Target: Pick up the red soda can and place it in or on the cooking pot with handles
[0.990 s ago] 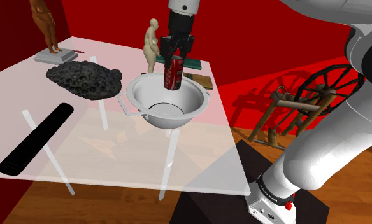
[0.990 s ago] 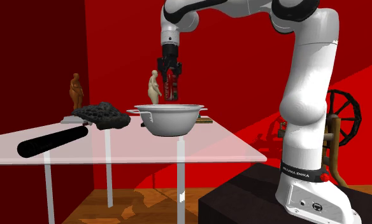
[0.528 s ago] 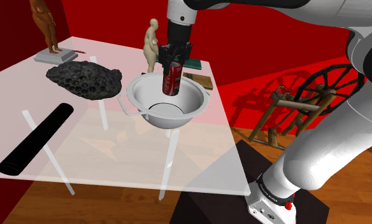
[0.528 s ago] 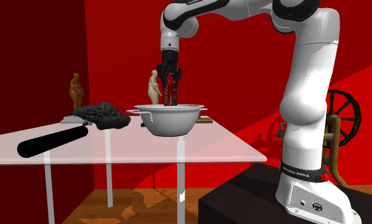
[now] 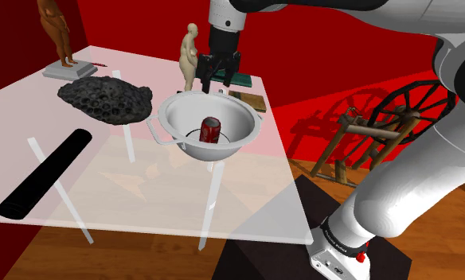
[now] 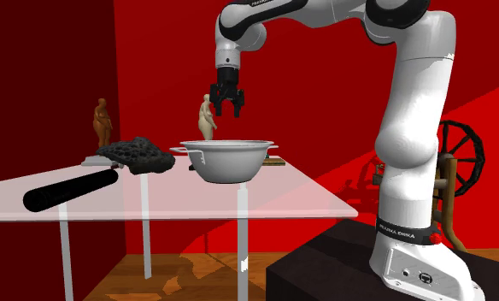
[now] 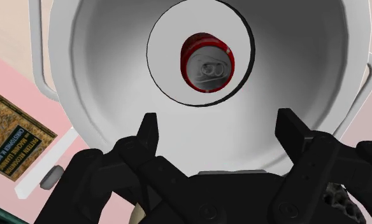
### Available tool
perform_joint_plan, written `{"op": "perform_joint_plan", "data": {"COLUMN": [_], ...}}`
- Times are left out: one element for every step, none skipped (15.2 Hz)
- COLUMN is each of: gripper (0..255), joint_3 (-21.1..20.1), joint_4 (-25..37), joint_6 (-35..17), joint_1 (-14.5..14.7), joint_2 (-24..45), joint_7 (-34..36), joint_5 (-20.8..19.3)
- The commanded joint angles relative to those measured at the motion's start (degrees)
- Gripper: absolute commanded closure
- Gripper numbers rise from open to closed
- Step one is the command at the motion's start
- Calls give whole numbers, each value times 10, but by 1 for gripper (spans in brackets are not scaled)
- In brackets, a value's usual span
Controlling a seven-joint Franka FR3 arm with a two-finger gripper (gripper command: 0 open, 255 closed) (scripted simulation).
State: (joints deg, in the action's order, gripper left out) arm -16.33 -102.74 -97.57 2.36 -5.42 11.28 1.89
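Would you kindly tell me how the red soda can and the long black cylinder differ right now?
The red soda can stands upright inside the white pot; the black cylinder lies on its side on the see-through table. The can is short and red, the cylinder long and plain black. Both are round-bodied, and the open gripper holds neither.

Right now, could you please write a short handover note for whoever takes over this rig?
Gripper: open and empty, hanging above the pot.
Can: standing on the pot's bottom, top end up, not held.
Done: the can is in the pot.
Left: probably just lifting the arm clear of the pot; nothing more to grasp.
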Motion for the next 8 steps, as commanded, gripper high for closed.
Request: {"op": "perform_joint_plan", "data": {"gripper": [0, 0, 0, 0, 0, 0, 0, 0], "joint_3": [0, 0, 0, 0, 0, 0, -1, -1], "joint_4": [0, 0, 0, 22, 45, 69, 89, 89], "joint_6": [0, 0, 0, 20, 40, 60, 76, 76], "joint_1": [0, 0, 0, 0, 0, 0, 0, 0], "joint_2": [0, 0, 0, 2, 6, 10, 14, 14], "joint_7": [0, 0, 0, 1, 1, 2, 3, 3], "joint_5": [0, 0, 0, -1, -2, -3, -4, -4]}}
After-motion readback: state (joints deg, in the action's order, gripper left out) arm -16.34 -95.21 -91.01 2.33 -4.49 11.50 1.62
